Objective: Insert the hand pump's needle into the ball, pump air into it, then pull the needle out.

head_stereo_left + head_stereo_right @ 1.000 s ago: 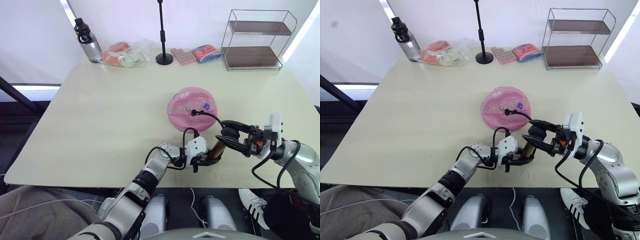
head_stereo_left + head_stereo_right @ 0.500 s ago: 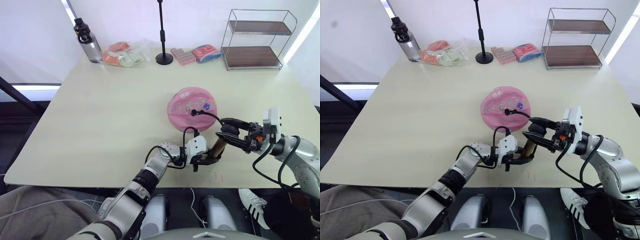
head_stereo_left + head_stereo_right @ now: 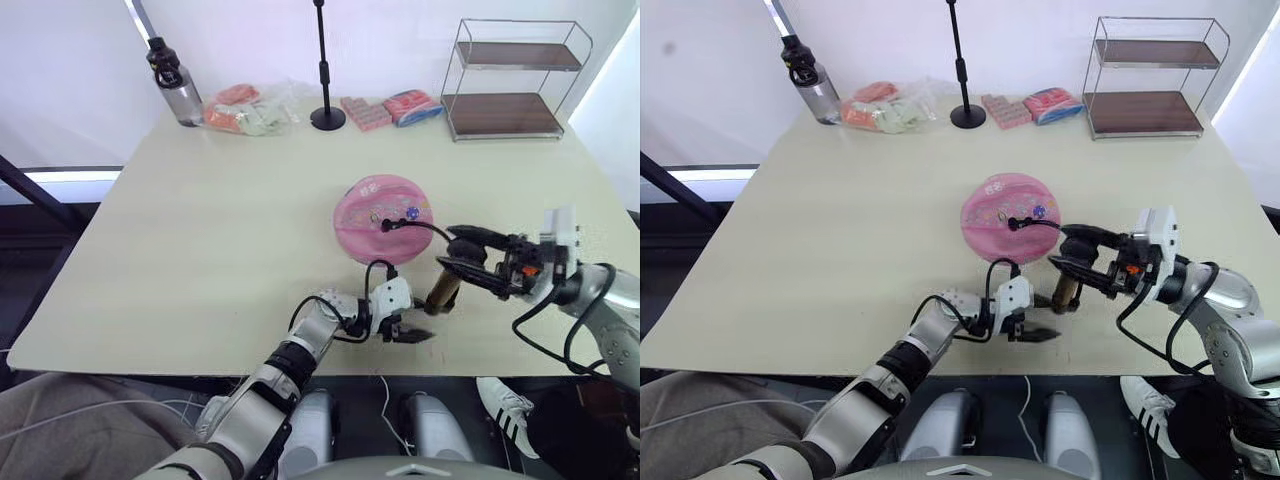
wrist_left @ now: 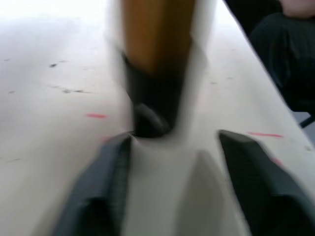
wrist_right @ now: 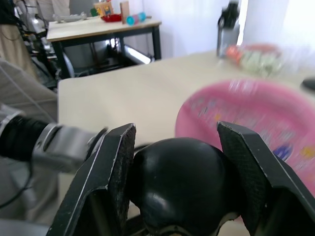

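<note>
hand pump [image 4: 156,59] — black end just above table [image 4: 44,123] | fingers [image 4: 98,196] apart (blurred)

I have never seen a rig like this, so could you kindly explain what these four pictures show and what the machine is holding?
It is a humanoid robot with two arms. Two pictures look down from its head over a beige table; the other two come from wrist cameras. The right end effector grips the black handle of a slim gold-bronze hand pump. Its thin black hose arcs onto a soft pink rubber ball. The left end effector is open, just off the pump's lower end. At the far edge stand a water bottle and a wire shelf.
</note>
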You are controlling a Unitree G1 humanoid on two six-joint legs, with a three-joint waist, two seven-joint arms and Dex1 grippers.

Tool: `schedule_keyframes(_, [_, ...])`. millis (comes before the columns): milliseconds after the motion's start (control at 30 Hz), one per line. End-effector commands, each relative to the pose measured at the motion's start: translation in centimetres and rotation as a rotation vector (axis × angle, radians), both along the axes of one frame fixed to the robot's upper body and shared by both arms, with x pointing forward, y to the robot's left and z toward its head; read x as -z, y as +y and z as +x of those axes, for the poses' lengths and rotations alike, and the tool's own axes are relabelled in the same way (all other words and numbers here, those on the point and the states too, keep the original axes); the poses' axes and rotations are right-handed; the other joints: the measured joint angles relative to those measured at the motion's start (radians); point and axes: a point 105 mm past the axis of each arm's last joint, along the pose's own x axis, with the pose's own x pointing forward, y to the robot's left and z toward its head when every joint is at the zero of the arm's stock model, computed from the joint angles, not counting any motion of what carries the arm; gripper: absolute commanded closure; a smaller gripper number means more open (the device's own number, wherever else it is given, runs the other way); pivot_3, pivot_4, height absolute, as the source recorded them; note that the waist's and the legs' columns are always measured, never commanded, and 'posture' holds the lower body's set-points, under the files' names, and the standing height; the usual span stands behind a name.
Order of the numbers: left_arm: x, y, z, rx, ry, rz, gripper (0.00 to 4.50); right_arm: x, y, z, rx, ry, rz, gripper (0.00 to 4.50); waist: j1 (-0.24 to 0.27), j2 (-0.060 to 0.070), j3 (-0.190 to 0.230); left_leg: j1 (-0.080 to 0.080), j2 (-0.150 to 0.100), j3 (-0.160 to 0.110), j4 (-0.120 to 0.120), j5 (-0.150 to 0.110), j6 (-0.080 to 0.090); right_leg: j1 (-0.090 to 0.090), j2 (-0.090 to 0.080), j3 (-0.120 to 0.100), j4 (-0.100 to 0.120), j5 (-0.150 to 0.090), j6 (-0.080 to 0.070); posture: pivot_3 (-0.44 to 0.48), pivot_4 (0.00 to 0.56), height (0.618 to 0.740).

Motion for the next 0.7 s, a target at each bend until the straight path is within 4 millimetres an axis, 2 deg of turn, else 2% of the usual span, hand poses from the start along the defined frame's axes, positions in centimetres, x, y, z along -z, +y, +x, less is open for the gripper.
schedule_keyframes(33, [2.4,1.5,-0.3,-0.043,0.066,0.082,0.1,-1.3,0.1,-0.5,-0.013,-0.072,0.008,2.34,0.0,0.0,0.0,0.0,0.0,0.0,0.0,0.0,0.0,0.0,0.0,0.0,0.0,0.0,0.0,0.0,0.15,0.74])
schedule_keyframes(400, [1.1,1.7,0.5,-0.07,0.043,0.016,0.1,-0.9,-0.1,-0.3,0.014,0.0,0.08,2.34,-0.003,-0.001,-0.001,0.0,0.0,0.0,0.001,0.0,0.0,0.0,0.0,0.0,0.002,0.0,-0.001,0.0,0.15,0.74])
schedule_keyframes(700, [0.4,1.9,0.7,-0.062,0.026,-0.023,0.1,0.7,-0.2,-0.4,0.033,0.064,0.101,2.34,-0.005,-0.001,-0.001,0.0,0.0,0.0,0.001,0.0,0.0,-0.001,0.0,0.0,0.002,0.0,-0.001,0.0,0.15,0.74])
